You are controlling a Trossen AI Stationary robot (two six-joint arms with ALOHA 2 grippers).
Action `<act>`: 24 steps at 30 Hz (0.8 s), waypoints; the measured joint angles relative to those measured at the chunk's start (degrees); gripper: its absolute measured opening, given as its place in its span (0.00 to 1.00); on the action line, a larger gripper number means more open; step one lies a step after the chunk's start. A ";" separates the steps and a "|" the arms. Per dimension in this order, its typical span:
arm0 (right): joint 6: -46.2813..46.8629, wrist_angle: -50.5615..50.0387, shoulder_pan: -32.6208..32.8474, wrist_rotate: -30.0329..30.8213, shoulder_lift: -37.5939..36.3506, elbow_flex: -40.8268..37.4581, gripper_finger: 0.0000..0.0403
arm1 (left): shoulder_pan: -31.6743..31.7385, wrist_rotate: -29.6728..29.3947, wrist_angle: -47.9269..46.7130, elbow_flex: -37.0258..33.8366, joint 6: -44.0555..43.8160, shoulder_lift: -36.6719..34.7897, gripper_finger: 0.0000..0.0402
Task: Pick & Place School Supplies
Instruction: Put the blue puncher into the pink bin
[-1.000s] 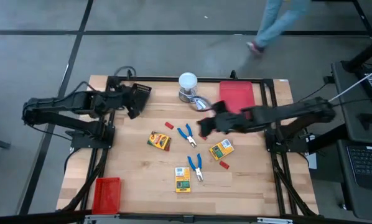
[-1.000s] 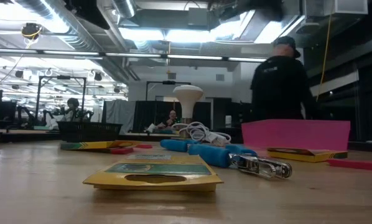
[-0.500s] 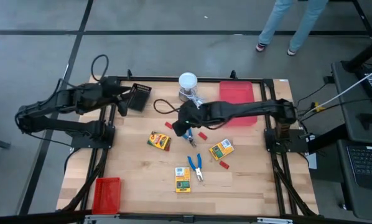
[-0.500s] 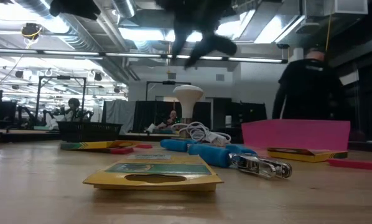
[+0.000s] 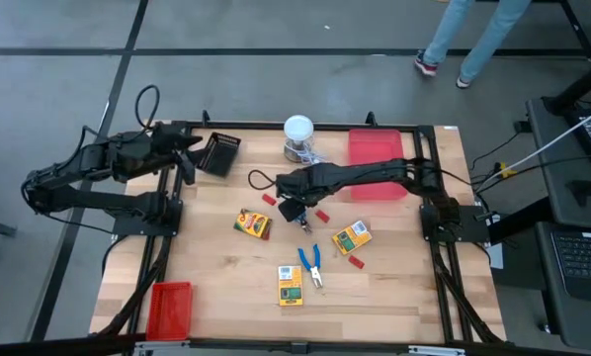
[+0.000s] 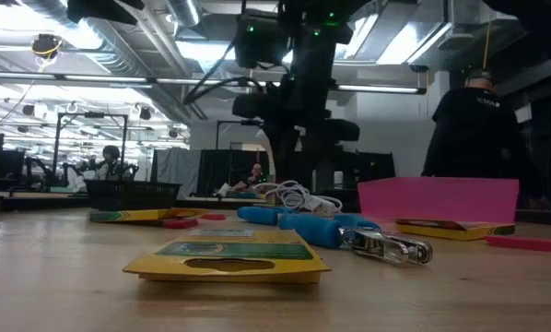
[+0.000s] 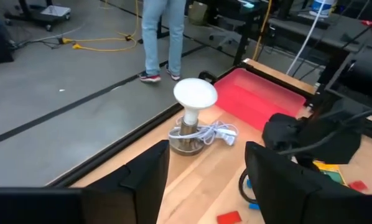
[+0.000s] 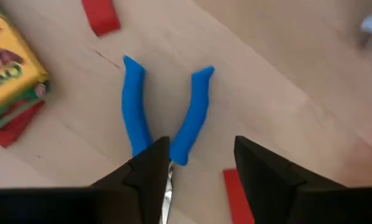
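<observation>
My right gripper [image 5: 294,209] hovers open over one pair of blue-handled pliers [image 5: 297,214] at mid-table. In the right wrist view both blue handles [image 8: 136,112] point away from my fingers, and the pivot lies beside one fingertip [image 8: 153,163]. A second pair of pliers [image 5: 312,265] lies nearer. Three crayon boxes [image 5: 253,223], [image 5: 352,237], [image 5: 291,286] lie flat on the wood. Small red blocks [image 5: 269,199], [image 5: 322,214], [image 5: 356,262] sit among them. My left gripper [image 5: 190,150] waits open near the far left, beside a black tray [image 5: 219,153].
A white round-topped lamp [image 5: 298,137] with a coiled cord stands at the far edge. A red tray [image 5: 378,158] lies under my right arm, and another red tray [image 5: 169,307] sits at the near left corner. A person [image 5: 473,35] walks on the floor beyond the table.
My right arm has come down over the far pliers. My left gripper has drawn back slightly toward the left edge. The person beyond the far edge has walked to the right.
</observation>
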 joint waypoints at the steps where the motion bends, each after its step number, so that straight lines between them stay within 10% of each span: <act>1: 0.36 -0.59 0.02 0.02 0.21 0.00 0.49 | 0.00 0.33 0.01 0.00 0.00 0.01 0.52; 24: 8.37 3.59 0.37 1.03 4.89 0.00 0.56 | 0.00 2.83 0.65 0.00 3.10 0.02 0.52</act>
